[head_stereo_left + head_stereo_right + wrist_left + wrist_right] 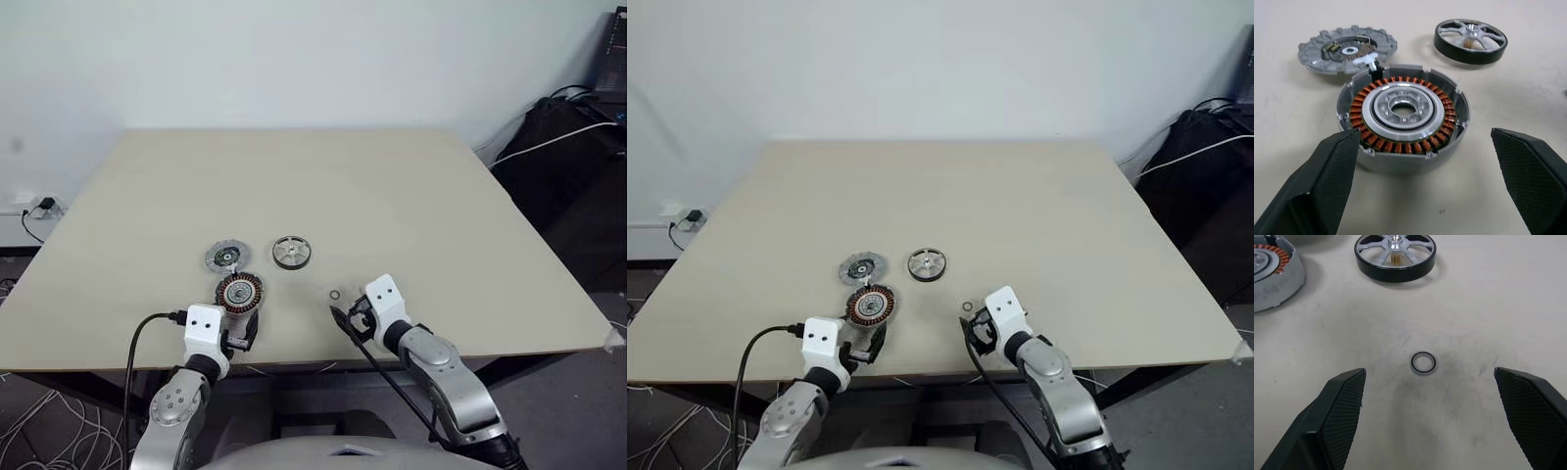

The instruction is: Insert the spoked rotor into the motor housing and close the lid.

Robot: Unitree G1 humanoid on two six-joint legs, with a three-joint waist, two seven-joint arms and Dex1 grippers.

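— Where are my grippers?

— Left gripper [1425, 171] gapes wide, empty, at the motor housing [1403, 117]. Right gripper [1430, 411], equally wide and empty, faces a small ring [1423, 363].

— The rotor?

— The spoked rotor [292, 252] lies flat on the bench [392, 196], beyond the ring; the lid [226, 258] is probably touching the housing. I'd grip the rotor's rim squarely, then lower it level.

Both arms are showing silver-grey rounded metal links with round joint caps, each ending in a white boxy wrist block bearing two small dark dots. A black cable is looping into the left block, another is running along the right arm. The left tool [238, 333] and right tool [350, 318] are carrying black fingers [1327, 181] with finely textured, wedge-shaped pads.
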